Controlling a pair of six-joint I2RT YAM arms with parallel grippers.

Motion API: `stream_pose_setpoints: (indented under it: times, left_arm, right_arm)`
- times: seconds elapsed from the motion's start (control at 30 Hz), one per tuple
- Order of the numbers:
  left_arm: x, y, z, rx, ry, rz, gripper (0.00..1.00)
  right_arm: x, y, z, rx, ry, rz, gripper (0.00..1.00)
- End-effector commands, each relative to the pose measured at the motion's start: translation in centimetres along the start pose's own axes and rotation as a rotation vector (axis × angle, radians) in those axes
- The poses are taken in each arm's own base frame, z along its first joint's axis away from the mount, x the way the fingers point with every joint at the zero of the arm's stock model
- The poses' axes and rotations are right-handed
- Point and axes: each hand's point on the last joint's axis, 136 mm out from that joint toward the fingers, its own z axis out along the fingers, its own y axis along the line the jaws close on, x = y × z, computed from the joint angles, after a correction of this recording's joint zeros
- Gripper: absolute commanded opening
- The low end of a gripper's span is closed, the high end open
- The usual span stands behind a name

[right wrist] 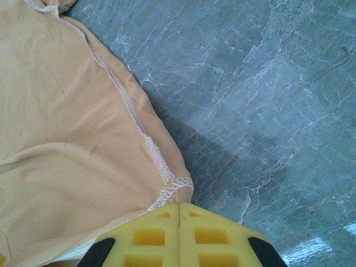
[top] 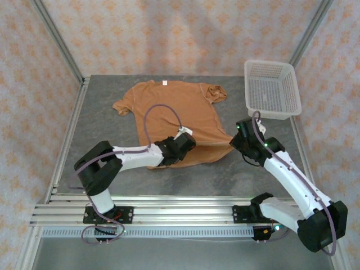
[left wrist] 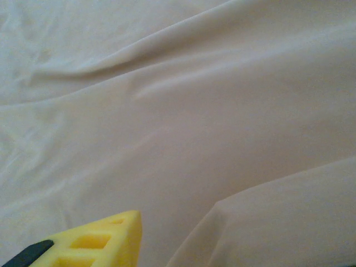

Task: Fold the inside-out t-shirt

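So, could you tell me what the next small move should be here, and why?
Probably close the left gripper on the cloth under it. The right gripper looks shut on the hem corner of the inside-out t-shirt, while the left sits low over the bottom edge with its grip unclear; both need a hold before the hem is lifted.

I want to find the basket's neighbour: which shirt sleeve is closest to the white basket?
The sleeve on the right in the top view, bunched beside the basket; the other sleeve sticks out from the t-shirt's left side, farther away.
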Motion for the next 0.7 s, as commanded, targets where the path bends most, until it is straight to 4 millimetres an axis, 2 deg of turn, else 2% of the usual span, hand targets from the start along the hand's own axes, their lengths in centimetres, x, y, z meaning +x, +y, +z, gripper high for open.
stream_pose_setpoints:
  times: [0.0,0.1,0.23,0.3,0.4,0.43,0.5,0.6,0.67]
  left_arm:
    - [1.8,2.6,-1.0,-0.073,0.037,-0.040,0.41]
    - [2.8,3.1,-1.5,-0.072,0.051,-0.061,0.40]
    - [4.4,3.2,-1.6,-0.059,0.068,-0.089,0.34]
    - [5.1,3.5,-1.6,-0.066,0.083,-0.091,0.27]
    - [5.5,3.3,-1.9,-0.043,0.096,-0.086,0.06]
    - [5.2,3.2,-2.2,-0.033,0.100,-0.088,0.00]
    - [4.2,2.8,-2.9,-0.004,0.112,-0.098,0.00]
    - [0.8,1.3,-4.8,0.097,0.120,-0.150,0.00]
    - [-2.2,-0.8,-6.3,0.217,0.120,-0.207,0.00]
  right_arm:
    - [-1.1,-0.3,-0.8,0.019,-0.040,-0.010,0.00]
    - [-1.1,-0.1,-0.7,0.010,-0.034,-0.005,0.00]
    - [-1.1,0.0,-0.6,0.010,-0.033,-0.005,0.00]
    - [-1.0,0.1,-0.5,0.010,-0.028,-0.006,0.00]
    - [-0.8,0.1,-0.1,0.008,-0.020,-0.005,0.00]
    - [-0.7,0.2,0.0,0.008,-0.017,-0.004,0.00]
    - [-0.7,0.4,0.3,0.004,-0.012,-0.002,0.00]
    - [-1.0,0.3,0.9,0.023,-0.021,-0.009,0.00]
    - [-1.7,0.1,1.7,0.039,-0.023,0.001,0.00]
